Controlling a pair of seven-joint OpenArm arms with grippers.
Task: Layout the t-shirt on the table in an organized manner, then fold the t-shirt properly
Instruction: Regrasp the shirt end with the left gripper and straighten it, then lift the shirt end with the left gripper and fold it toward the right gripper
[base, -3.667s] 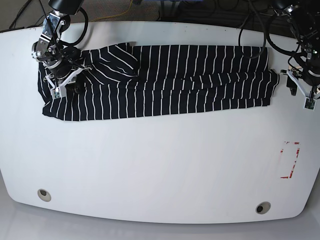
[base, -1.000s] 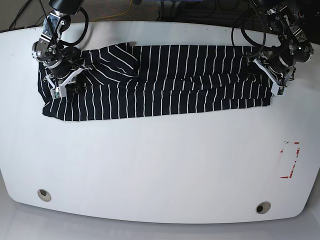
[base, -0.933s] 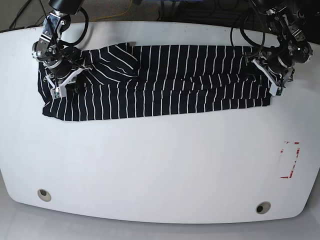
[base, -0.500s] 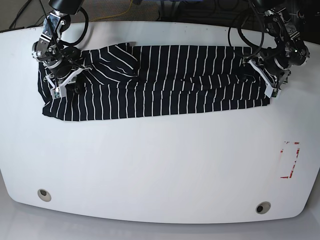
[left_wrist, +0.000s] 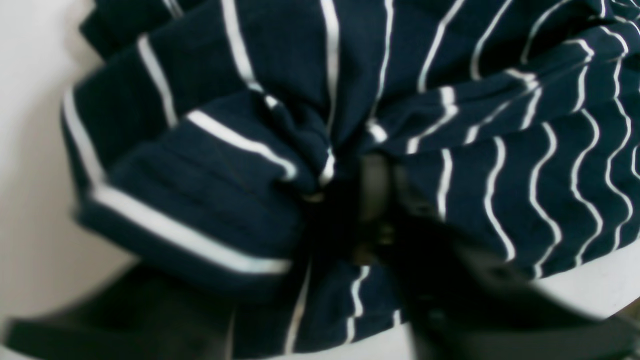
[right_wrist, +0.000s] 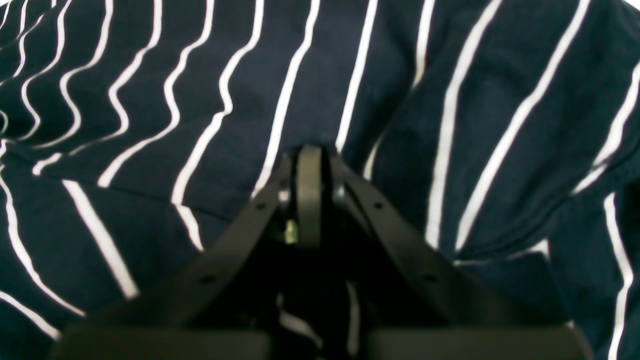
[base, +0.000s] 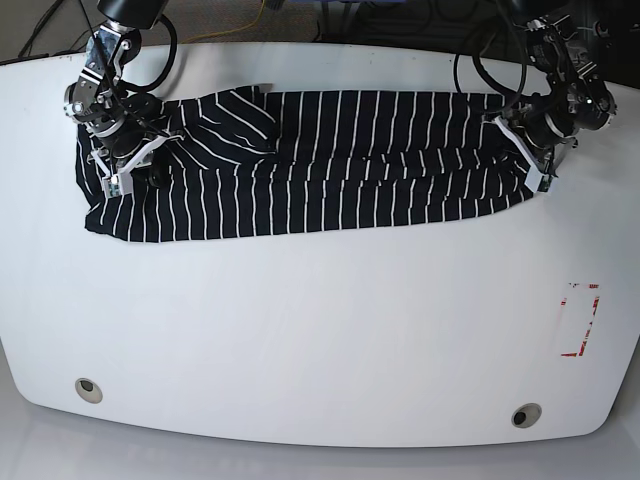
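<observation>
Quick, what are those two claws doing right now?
Left gripper: closing on the t-shirt.
Right gripper: shut on the t-shirt.

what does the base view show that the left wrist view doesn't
Only the base view shows the whole table, its red-marked rectangle, two grommets, and the right gripper at the shirt's far end. Only the left wrist view shows, up close, fabric bunched between the jaws of the left gripper. Both show the striped t-shirt and the left gripper at its end.
</observation>
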